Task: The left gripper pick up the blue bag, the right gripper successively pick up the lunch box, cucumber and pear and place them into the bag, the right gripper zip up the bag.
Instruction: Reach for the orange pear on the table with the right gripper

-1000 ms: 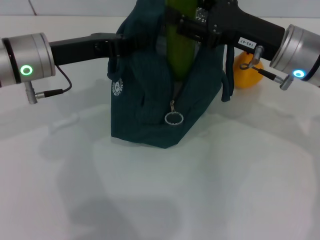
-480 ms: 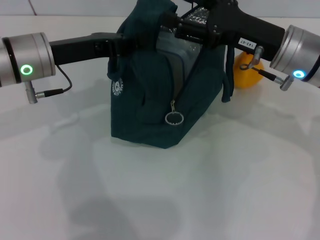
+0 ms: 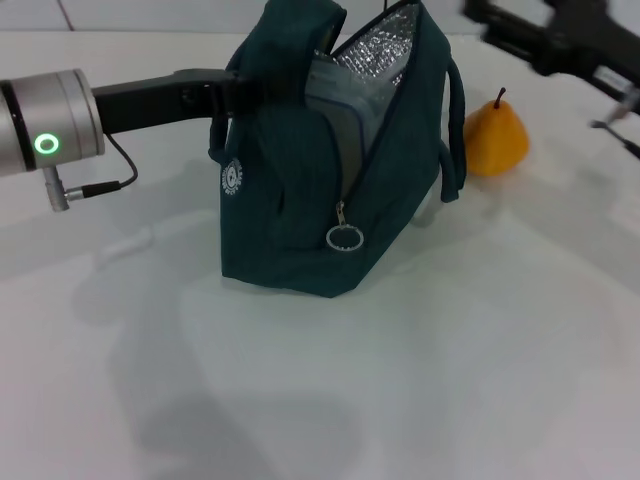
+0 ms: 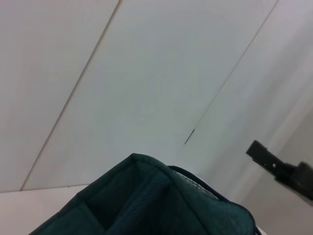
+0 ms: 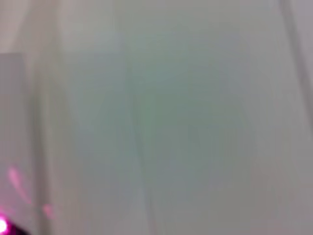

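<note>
Teal blue bag (image 3: pixel 290 220), white round logo (image 3: pixel 233 176) unreadable; left gripper (image 3: pixel 245 88) fingers clamping side fabric by the opening.

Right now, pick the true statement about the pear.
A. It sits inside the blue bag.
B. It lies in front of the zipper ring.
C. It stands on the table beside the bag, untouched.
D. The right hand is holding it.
C: the pear stands upright on the table beside the blue bag, with the right hand above it and apart.
</note>
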Motion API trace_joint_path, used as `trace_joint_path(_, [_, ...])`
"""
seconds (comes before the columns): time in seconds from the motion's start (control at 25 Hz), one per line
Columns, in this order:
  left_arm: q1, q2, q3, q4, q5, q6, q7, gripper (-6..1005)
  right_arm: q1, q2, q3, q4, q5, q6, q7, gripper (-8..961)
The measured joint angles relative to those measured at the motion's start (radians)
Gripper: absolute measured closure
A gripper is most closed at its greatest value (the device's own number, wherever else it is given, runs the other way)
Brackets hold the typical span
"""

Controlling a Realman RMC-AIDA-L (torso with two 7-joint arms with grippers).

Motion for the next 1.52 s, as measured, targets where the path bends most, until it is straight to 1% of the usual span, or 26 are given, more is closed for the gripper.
trace_joint_path(0.12, [0.002, 0.001, -0.001, 0.0, 0.001, -0.001, 0.0, 948, -0.049, -0.02, 0.028, 0.001, 0.0, 0.025, -0.012, 91])
trace_joint_path(0.24, [0.004, 0.001, -0.001, 0.0, 0.002, 0.0, 0.0, 947, -0.087, -0.027, 0.044, 0.007, -0.002, 0.053, -0.021, 93])
trace_joint_path(0.4, [0.005, 0.0, 0.001, 0.0, 0.002, 0.0, 0.0, 947, -0.118, -0.027, 0.046, 0.012, -0.003, 0.11, -0.026, 94])
trace_joint_path(0.56, [0.005, -0.001, 0.003, 0.0, 0.002, 0.0, 0.0, 947, -0.125, -0.014, 0.045, 0.017, -0.023, 0.178, -0.053, 95])
trace_joint_path(0.68, [0.004, -0.001, 0.004, -0.008, 0.002, 0.001, 0.0, 946, -0.114, -0.002, 0.043, 0.018, -0.028, 0.227, -0.079, 95])
trace_joint_path(0.76, [0.004, -0.001, 0.005, -0.012, 0.002, 0.003, 0.0, 946, -0.1, 0.011, 0.042, 0.02, -0.031, 0.262, -0.103, 96])
trace_joint_path(0.84, [0.004, -0.001, 0.005, -0.012, 0.002, 0.004, 0.0, 946, -0.085, 0.018, 0.041, 0.022, -0.05, 0.29, -0.115, 96])
trace_joint_path(1.04, [0.004, -0.002, 0.005, -0.013, 0.001, 0.006, -0.002, 945, -0.052, 0.027, 0.04, 0.034, -0.078, 0.326, -0.126, 97])
trace_joint_path(1.2, [0.004, -0.002, 0.005, -0.015, 0.001, 0.007, -0.004, 945, -0.013, 0.029, 0.04, 0.065, -0.075, 0.344, -0.143, 98])
trace_joint_path(1.32, [-0.005, -0.002, 0.005, -0.039, -0.004, 0.007, -0.002, 945, 0.009, 0.03, 0.04, 0.087, -0.075, 0.362, -0.155, 98])
trace_joint_path(1.52, [-0.012, -0.002, 0.005, -0.048, -0.007, 0.005, -0.002, 944, 0.046, 0.036, 0.04, 0.122, -0.075, 0.382, -0.183, 177])
